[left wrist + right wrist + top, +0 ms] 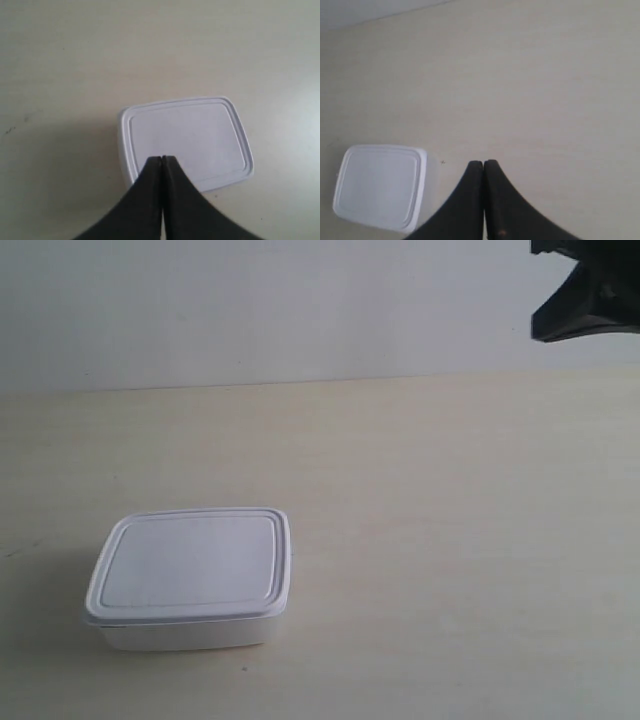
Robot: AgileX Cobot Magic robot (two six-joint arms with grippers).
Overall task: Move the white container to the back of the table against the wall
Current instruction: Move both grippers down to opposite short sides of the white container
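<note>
The white container [190, 575] rests lid-on at the near left of the beige table [450, 540], well short of the pale wall [250, 310]. My left gripper [161, 159] is shut with nothing in it and hovers high above the table, not over the container. My right gripper [483, 162] is also shut and empty, above bare table beside the container [380, 185]. The dark part of an arm [585, 290] shows at the exterior view's top right; the left gripper does not show there.
The table meets the wall along a straight line [320, 382] at the back. A tiny dark speck [443, 161] marks the tabletop near the container.
</note>
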